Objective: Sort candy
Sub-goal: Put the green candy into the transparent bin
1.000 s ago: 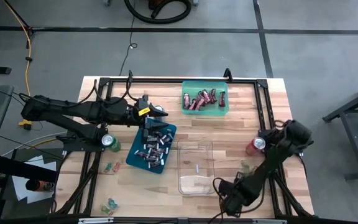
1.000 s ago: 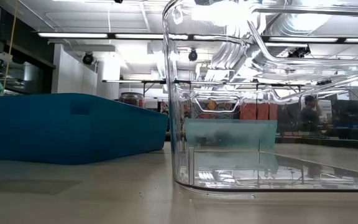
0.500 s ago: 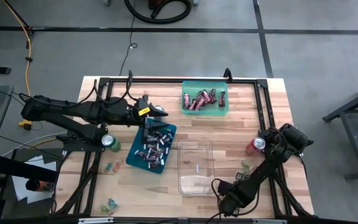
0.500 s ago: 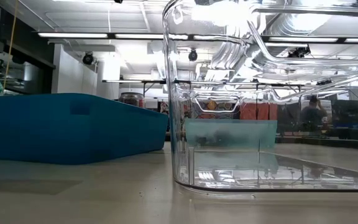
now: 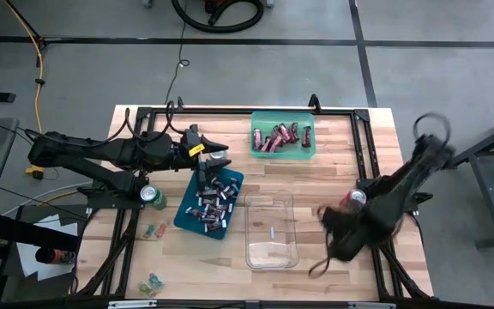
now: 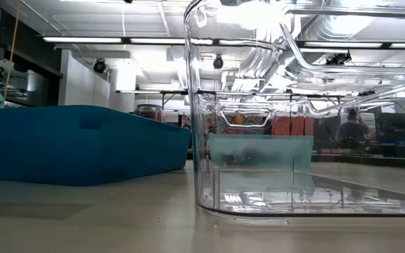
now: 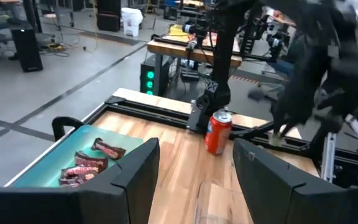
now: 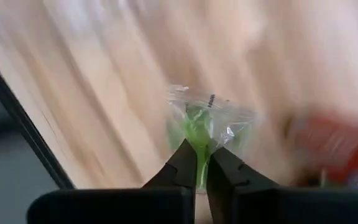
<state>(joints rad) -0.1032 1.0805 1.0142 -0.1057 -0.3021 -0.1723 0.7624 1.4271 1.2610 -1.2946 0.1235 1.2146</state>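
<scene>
My right gripper (image 8: 202,157) is shut on a small green candy in a clear wrapper (image 8: 205,124), above the table's near right part; its arm (image 5: 376,210) shows blurred in the high view. My left gripper (image 7: 194,168) stands open above the far end of the blue tray (image 5: 210,202), which holds several dark mini bars. The green tray (image 5: 282,136) at the far side holds several dark red bars. The clear tray (image 5: 271,230) stands between the arms. Loose green candies (image 5: 153,232) lie near the front left. My right gripper pinches the green candy by the near end of its wrapper (image 8: 201,148) between its two fingertips. The fingers point down from above. The candy sticks out beyond the fingertips, lifted clear of the wood.
A red can (image 5: 352,200) stands next to the right arm, and a green can (image 5: 152,196) stands left of the blue tray. A black frame (image 5: 230,112) runs round the table's working area. More green candy (image 5: 151,285) lies at the near left edge.
My right gripper has shut on the green candy near the table's front edge, then risen fast and swung toward the far and right side, lifting the candy clear. My left gripper's wrist has turned slightly over the blue tray.
</scene>
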